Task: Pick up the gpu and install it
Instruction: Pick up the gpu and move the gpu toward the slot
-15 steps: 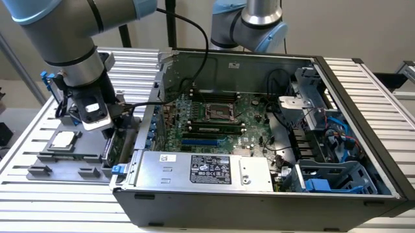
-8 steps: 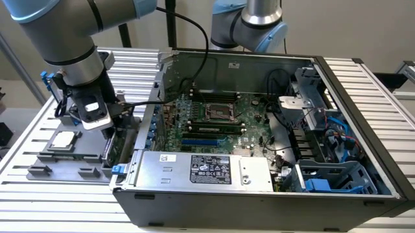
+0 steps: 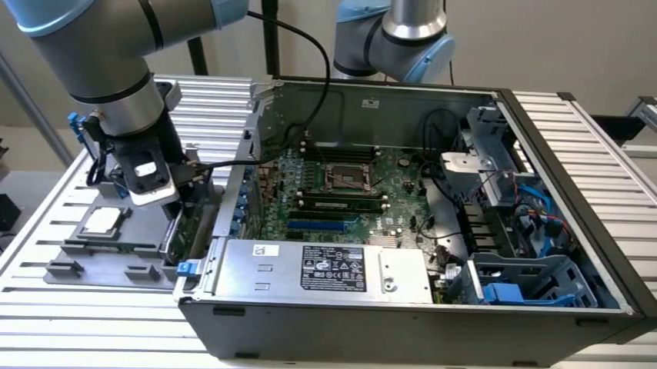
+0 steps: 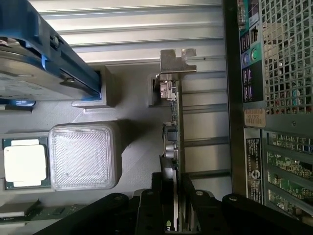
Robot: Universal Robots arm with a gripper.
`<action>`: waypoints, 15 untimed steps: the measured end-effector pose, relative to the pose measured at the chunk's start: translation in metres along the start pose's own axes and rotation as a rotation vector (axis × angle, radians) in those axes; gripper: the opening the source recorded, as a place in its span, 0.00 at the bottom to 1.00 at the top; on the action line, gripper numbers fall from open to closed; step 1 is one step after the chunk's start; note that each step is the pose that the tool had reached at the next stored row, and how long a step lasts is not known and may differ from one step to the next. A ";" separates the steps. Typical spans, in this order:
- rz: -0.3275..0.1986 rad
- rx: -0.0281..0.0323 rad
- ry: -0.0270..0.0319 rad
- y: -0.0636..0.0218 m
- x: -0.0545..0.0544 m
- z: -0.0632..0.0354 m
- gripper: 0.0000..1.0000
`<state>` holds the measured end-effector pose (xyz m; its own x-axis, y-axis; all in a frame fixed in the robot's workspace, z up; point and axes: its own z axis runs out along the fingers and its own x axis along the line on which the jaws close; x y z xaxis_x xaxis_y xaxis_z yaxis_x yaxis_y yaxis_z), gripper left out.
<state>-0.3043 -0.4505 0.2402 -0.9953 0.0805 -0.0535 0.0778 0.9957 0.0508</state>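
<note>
A robot arm (image 3: 92, 61) reaches down over a slatted metal tabletop (image 3: 605, 138), beside an open computer case (image 3: 411, 323).

Progress: the work is at the pick-up stage. The graphics card (image 4: 175, 127) stands on its edge directly under the pincer (image 4: 177, 183), in a grey holder tray (image 3: 113, 246) just outside the case wall. In the exterior view the card (image 3: 185, 231) shows as a thin green strip below the pincer (image 3: 190, 192), between the tray and the case. The pincer is closed down narrow, with one black finger (image 4: 164, 196) pressed to each flat face of the card, so it appears to have hold of it. Whether the card has left its slot in the tray cannot be told. Nothing has been fitted yet: the green motherboard (image 3: 349, 184) inside the case, off to the exterior view's right of the pincer, has no card in its slots.

Pose: the forearm comes down steeply and the wrist points straight down, so the pincer meets the card's top edge from above. The card's silver bracket (image 4: 177, 61) is at the end far from the pincer's grip.

Also on the tray, beside the pincer on the side away from the case, lie a processor chip (image 4: 24, 164) and a hard drive (image 4: 29, 73) with blue rails.
</note>
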 end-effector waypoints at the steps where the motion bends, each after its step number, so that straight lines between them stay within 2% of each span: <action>1: -0.004 -0.0001 0.0003 0.0000 0.001 -0.0001 0.00; 10: -0.062 -0.0034 0.0032 -0.0005 0.007 -0.0012 0.00; 15: -0.066 -0.0039 0.0032 -0.0011 0.007 -0.0023 0.00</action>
<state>-0.3119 -0.4511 0.2421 -0.9984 0.0149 -0.0536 0.0122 0.9986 0.0512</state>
